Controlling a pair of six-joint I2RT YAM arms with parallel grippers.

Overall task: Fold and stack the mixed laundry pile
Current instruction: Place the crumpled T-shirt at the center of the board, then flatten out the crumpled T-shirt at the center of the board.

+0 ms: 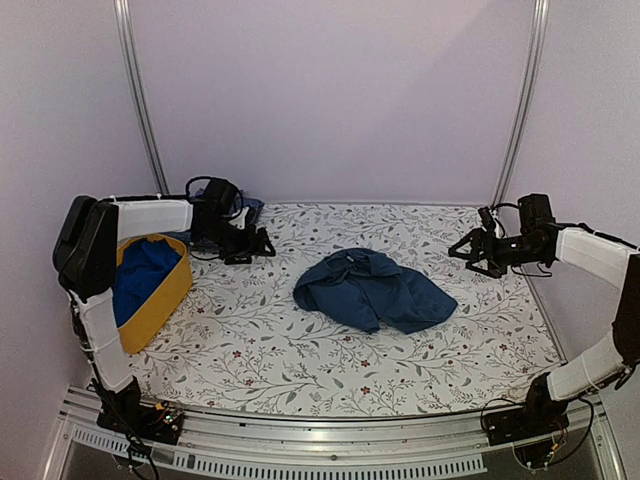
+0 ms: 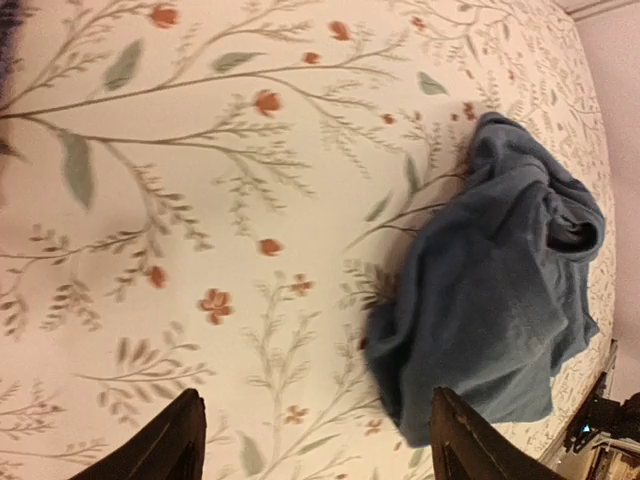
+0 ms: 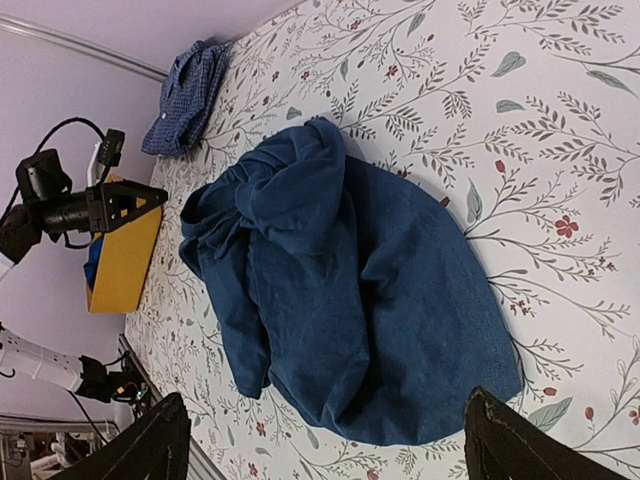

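A yellow tub (image 1: 165, 300) sits at the left side of the table (image 1: 250, 340), tilted, with a royal-blue piece (image 1: 143, 272) bunched inside it (what lies beneath that piece cannot be seen). A checked shirt (image 3: 190, 95) lies folded at the far-left edge of the table, just beyond the tub. The dark blue garment (image 1: 375, 290) lies in a loose heap on the table near the middle, a little toward the right, apart from both tub and shirt. Bare flowered tabletop shows on every side of it, with the widest stretch on the near side and to its left. The left fingers (image 1: 258, 247) hover over the far-left part of the table, between the tub and the heap. They are spread wide with nothing between them and touch nothing. The right fingers (image 1: 462, 250) hang at the right side, pointing toward the heap and near the table's right edge. They too are spread wide and hold nothing.
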